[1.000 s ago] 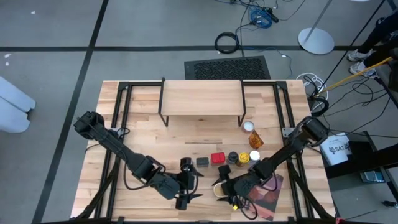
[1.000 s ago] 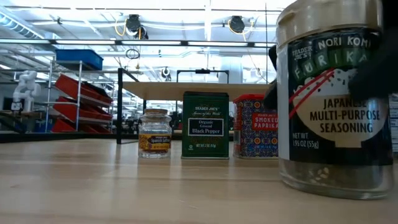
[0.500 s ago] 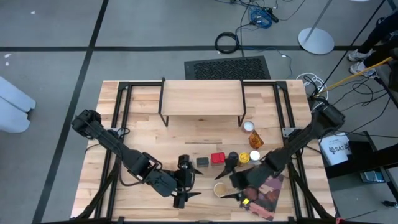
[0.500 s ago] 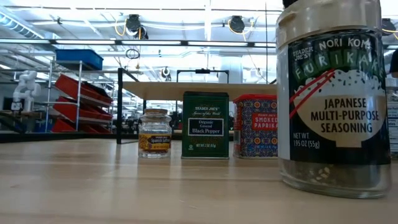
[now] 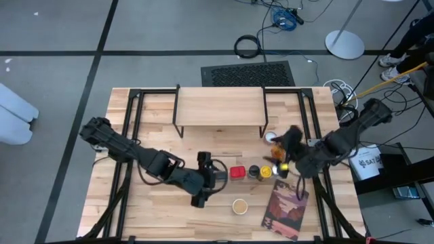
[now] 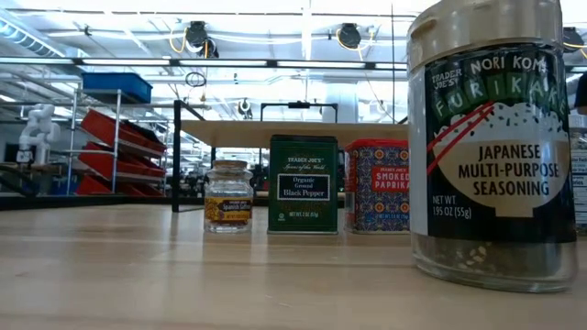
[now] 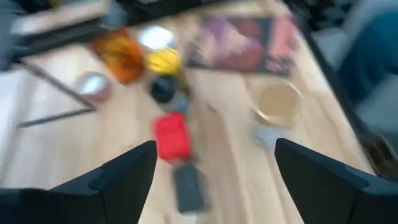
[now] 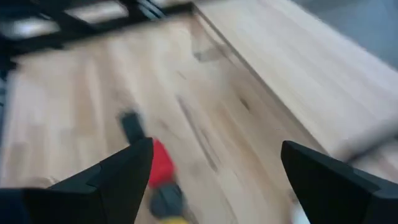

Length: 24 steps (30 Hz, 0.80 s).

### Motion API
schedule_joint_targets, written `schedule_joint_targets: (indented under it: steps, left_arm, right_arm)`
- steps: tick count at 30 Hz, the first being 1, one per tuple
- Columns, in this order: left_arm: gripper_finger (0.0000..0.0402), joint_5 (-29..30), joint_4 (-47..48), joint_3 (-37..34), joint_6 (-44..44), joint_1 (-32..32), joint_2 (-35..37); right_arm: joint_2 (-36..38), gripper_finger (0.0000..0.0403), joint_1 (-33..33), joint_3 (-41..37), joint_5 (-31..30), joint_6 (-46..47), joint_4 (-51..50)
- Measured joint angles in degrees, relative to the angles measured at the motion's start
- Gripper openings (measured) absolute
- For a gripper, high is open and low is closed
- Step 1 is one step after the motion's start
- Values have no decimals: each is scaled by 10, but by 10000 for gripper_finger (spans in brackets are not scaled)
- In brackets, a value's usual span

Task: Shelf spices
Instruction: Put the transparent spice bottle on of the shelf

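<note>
In the high view the spices stand in a row: a dark tin (image 5: 220, 176), a red tin (image 5: 237, 172), a black-topped jar (image 5: 254, 171) and a yellow top (image 5: 277, 169). An orange jar (image 5: 279, 153) and a white top (image 5: 271, 137) stand farther back. A tan-lidded jar (image 5: 239, 205) stands alone near the front; in the low view it is the big seasoning jar (image 6: 491, 137). The shelf (image 5: 220, 108) stands at the far side. My left gripper (image 5: 211, 179) is open, just left of the dark tin (image 7: 186, 186). My right gripper (image 5: 282, 149) is open and hovers over the orange jar.
A reddish-purple book (image 5: 285, 207) lies flat at the near right, beside the tan-lidded jar. Black frame rails (image 5: 129, 129) run along both sides of the table. Bare wood lies between the shelf and the spice row.
My right gripper drew away from the tan-lidded jar, which stays upright in place, and swung toward the far right, ending over the orange and white-topped jars. My left gripper moved from the near edge toward the far side, up to the dark tin.
</note>
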<state>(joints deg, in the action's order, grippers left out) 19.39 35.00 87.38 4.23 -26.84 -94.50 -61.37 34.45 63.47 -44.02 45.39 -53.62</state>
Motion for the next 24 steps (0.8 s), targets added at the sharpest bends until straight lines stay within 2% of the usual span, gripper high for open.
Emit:
schedule_joint_targets:
  steps: [4, 8, 16, 21, 24]
  left_arm:
    - [336, -87, 14, 0, -33, 1, -2]
    - [336, -100, 14, 0, -58, 1, -6]
    - [336, -78, 10, 0, -82, 14, -12]
    - [336, -61, 30, 0, -81, 21, -12]
    - [336, -27, 66, -3, -75, 33, -12]
  right_arm:
    - [-1, 341, -24, 36, 68, 121, -176]
    - [-4, 341, -46, 27, 116, 180, -241]
    - [-6, 341, -100, -36, 197, 215, -252]
    - [-7, 341, -131, -84, 226, 203, -236]
    - [-7, 341, -140, -99, 235, 175, -214]
